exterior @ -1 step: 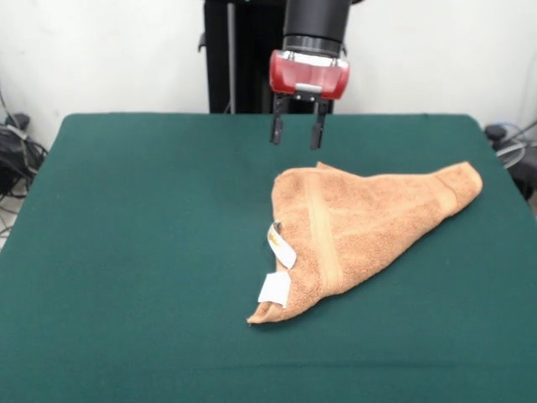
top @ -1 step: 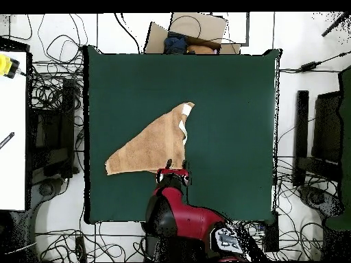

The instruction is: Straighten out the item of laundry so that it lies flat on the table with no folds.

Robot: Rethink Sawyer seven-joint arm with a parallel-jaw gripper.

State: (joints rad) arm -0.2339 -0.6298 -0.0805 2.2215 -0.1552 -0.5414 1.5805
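Your end effector (exterior @ -1 step: 297, 133) hangs above the green worktop (exterior @ -1 step: 126, 252), its two dark fingers (exterior @ -1 step: 275, 128) parted with a clear gap between them and nothing in their grasp. It sits just beyond the far edge of the towel (exterior @ -1 step: 369, 218), near the towel's upper left corner as the front view shows it, not touching the cloth. The towel lies folded over into a rough triangle right of the worktop's centre, one point reaching toward the right edge, another toward the near side. A woven band (exterior @ -1 step: 323, 235) runs down its face. Two white tags (exterior @ -1 step: 275, 288) show at its left edge. From overhead, you see the red arm (top @ -1 step: 179, 212) reaching in at the towel's (top @ -1 step: 151, 147) lower right corner.
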